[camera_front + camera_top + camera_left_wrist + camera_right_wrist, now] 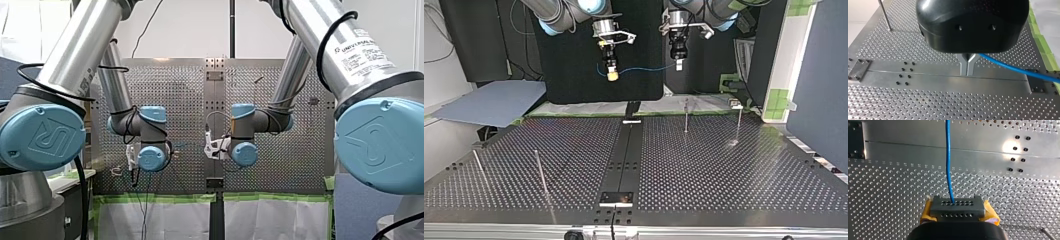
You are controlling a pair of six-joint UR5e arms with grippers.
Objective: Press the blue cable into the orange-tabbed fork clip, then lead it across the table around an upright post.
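Left end effector and right end effector are each clamped on the cable, stretched between them above the counter. Clipping is judged not begun; a descent is called for.

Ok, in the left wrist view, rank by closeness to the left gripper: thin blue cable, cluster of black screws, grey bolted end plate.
1. The thin blue cable: gripped by my left gripper.
2. The cluster of black screws: on the centre strip, beside the gripper.
3. The grey bolted end plate: beyond the screws, at the strip's end.
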